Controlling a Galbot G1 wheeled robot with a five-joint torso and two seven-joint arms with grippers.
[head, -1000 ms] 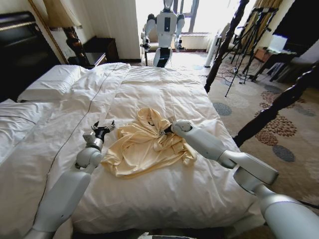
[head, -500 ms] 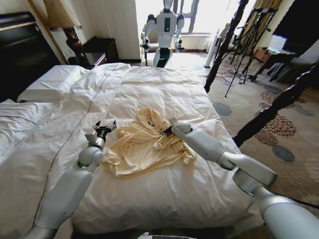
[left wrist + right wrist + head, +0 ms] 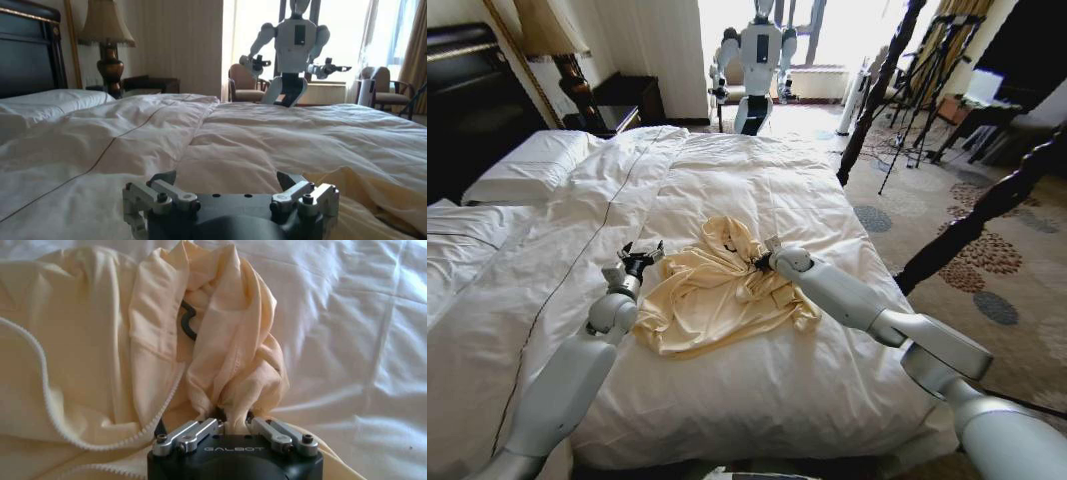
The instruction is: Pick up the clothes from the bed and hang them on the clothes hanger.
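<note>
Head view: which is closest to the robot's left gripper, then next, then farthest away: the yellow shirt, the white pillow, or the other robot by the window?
From the left gripper:
1. The yellow shirt, right beside it on the bed.
2. The white pillow, up by the headboard.
3. The other robot, past the far edge of the bed, by the window.
</note>
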